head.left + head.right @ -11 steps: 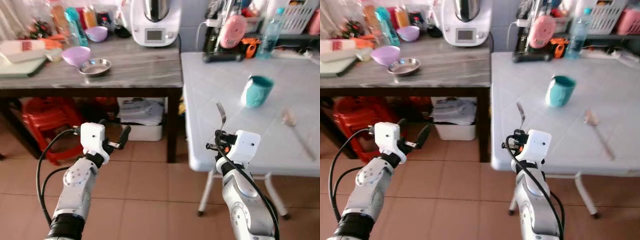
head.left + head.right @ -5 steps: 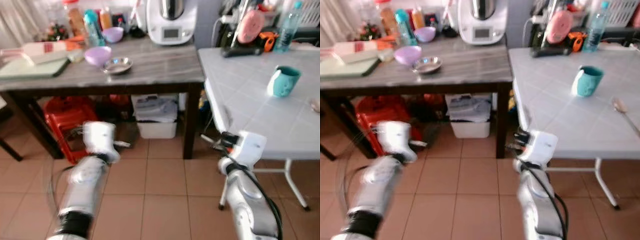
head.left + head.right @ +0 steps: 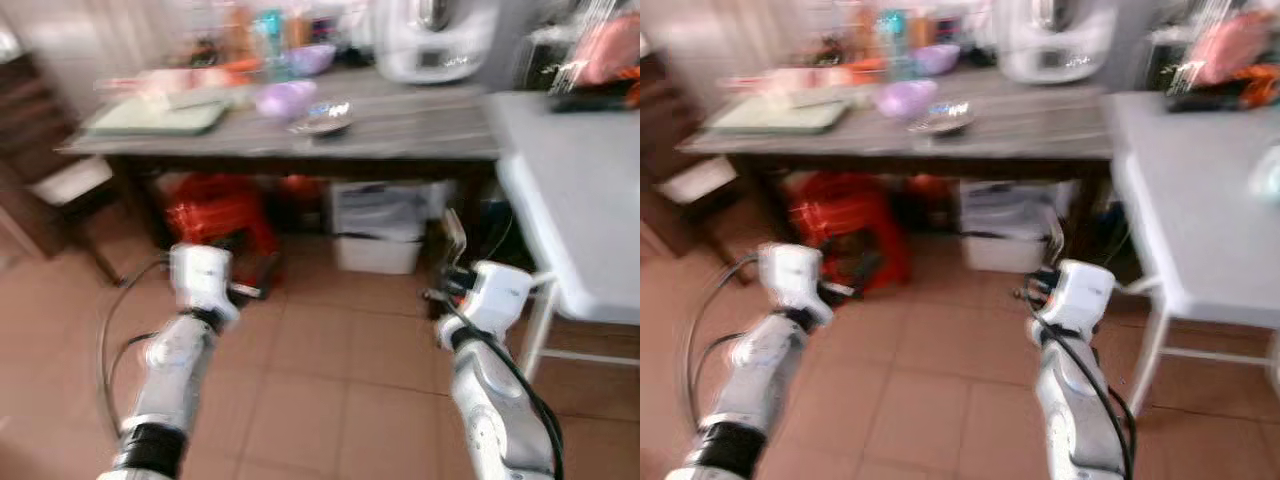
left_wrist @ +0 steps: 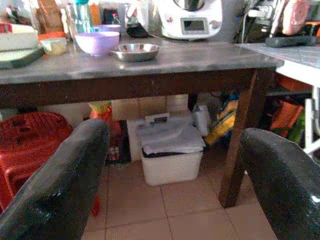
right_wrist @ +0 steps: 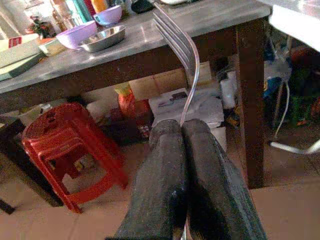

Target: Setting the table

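Right gripper [image 5: 181,131] pressed closed on fork [image 5: 181,47], tines raised upright above tiled floor [image 3: 330,350]. Left gripper [image 4: 172,165] spread wide, nothing held, pointed under grey counter [image 4: 150,62]. White table [image 3: 1200,190] seen at right.

Open tiled floor [image 3: 330,370] lies ahead of both arms. The dark wooden table [image 3: 300,150] bars the way beyond it, with red stools [image 3: 215,215] and a white bin [image 3: 380,250] crowding the space beneath. The white table [image 3: 575,190] edge closes the right side.
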You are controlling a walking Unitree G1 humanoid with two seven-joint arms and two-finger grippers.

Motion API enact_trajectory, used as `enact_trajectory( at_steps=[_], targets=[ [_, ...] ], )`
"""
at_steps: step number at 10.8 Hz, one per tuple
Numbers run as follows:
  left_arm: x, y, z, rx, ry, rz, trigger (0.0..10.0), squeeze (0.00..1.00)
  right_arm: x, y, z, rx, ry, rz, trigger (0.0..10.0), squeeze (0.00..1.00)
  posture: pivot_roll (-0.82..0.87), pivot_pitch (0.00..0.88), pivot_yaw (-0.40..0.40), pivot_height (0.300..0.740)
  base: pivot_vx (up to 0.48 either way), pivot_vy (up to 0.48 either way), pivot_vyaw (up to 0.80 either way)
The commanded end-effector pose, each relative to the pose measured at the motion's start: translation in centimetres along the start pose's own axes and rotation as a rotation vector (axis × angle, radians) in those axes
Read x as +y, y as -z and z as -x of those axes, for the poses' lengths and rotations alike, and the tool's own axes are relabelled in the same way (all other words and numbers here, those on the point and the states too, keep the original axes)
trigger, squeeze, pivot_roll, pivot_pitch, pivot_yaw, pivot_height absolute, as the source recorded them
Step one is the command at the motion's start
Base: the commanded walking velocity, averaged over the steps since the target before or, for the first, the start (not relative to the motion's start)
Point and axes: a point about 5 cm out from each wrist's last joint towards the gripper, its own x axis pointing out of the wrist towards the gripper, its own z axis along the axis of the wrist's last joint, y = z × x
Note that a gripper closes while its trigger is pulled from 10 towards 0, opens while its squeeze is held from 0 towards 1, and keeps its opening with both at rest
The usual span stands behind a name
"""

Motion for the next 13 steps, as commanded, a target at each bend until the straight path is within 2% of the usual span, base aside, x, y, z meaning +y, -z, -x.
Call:
enact_trajectory(
  at_steps=[1,4,6,13],
  targets=[
    [0.9,-0.5,0.1,-0.007,-0.023,-0.027,10.0,0.0,0.8,-0.5,0.0,-0.026,-0.014,-0.027,10.0,0.0,-0.05,0.0,0.055,0.74,0.0,0.412,0.44],
    [0.7,-0.7,0.1,-0.03,-0.034,-0.052,10.0,0.0,0.7,-0.6,0.0,-0.041,-0.002,-0.029,10.0,0.0,-0.05,0.0,0.054,0.74,0.0,0.08,0.0],
    [-0.3,-0.6,0.2,-0.029,0.056,-0.012,10.0,0.0,0.5,-0.8,-0.1,-0.052,0.01,-0.028,10.0,0.0,-0.05,0.0,0.055,0.74,0.0,0.0,0.0],
    [-0.6,-0.5,0.3,-0.032,0.08,0.011,10.0,0.0,0.4,-1.0,-0.1,-0.059,0.011,-0.021,10.0,0.0,-0.05,0.0,0.052,0.74,0.3,0.0,0.0]
  ],
)
